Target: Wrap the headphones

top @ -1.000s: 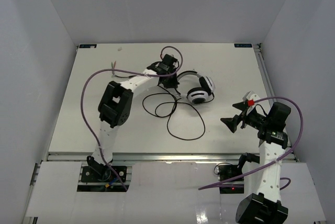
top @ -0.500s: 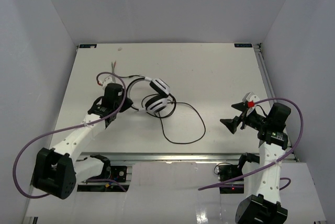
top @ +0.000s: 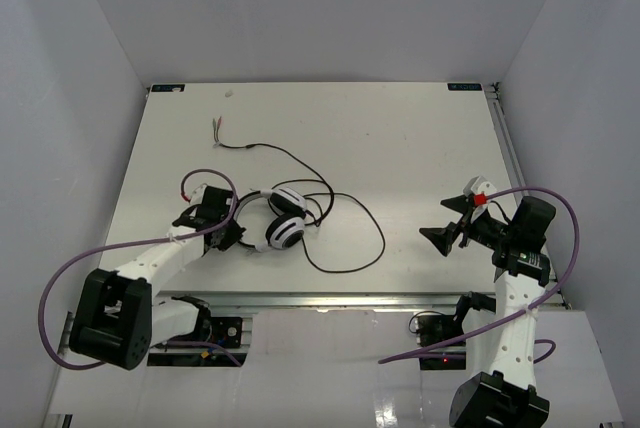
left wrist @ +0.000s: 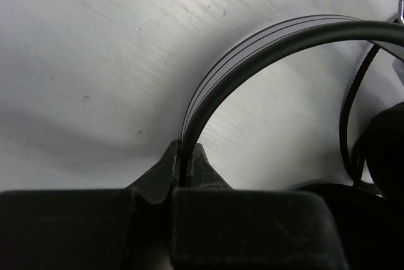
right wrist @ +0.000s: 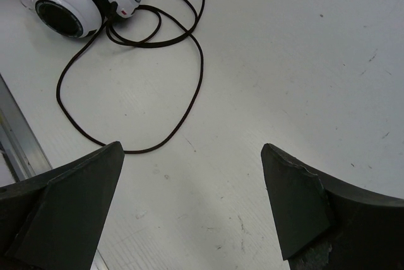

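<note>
The left gripper [top: 232, 233] is clenched on the thin headband [left wrist: 252, 46] of the headphones [top: 280, 218]. In the left wrist view its two fingers [left wrist: 158, 172] are pressed together with the edge of the band pinched between them. I judge that this grip is chosen because the band is the one stiff part, so the whole set can be moved or steadied by it.

The headphones lie on the table [top: 420, 128] near its front edge, left of the middle, with both earcups [top: 284, 233] close together. The cable [top: 365, 238] is not wound. It makes one loose loop to the right of the earcups, and its other end runs to the plugs [top: 217, 130] far behind.

The right gripper [top: 455, 216] hangs well apart on the right, wide open and grasping nothing, and it faces the loop. Probably it is placed there to take the cable, so the wrapping itself is not yet begun.
</note>
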Robot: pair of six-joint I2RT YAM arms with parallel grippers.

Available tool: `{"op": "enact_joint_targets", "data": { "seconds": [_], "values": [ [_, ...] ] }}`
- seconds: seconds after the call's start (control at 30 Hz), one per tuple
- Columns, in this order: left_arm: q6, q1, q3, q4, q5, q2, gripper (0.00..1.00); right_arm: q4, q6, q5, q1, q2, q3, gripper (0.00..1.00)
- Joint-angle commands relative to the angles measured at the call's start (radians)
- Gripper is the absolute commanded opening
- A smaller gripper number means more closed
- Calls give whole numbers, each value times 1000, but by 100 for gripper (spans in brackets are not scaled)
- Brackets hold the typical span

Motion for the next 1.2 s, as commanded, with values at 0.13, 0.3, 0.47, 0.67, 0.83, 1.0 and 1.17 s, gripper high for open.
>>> {"op": "enact_joint_targets", "data": {
  "seconds": [0.13,0.3,0.47,0.67,0.83,1.0,1.17],
  "values": [
    [29,6,103,-21,-58,108,18,7,4,-33,-1,-13,22,96],
    [141,8,176,-37,-96,195,56,1,-1,-36,-1,-16,27,96],
    [317,18,273,-68,-101,322,72,-4,-4,-43,-1,-20,31,96],
    [594,37,372,-80,25,474,60,-12,-7,-51,-1,-25,35,96],
    [668,39,346,-50,229,408,54,-12,-9,-54,-1,-27,37,96],
    [675,42,333,-67,329,377,52,-12,-7,-57,-1,-31,39,95],
    [631,42,304,-60,397,380,41,-13,-4,-57,-1,-31,40,95]
  ]
}}
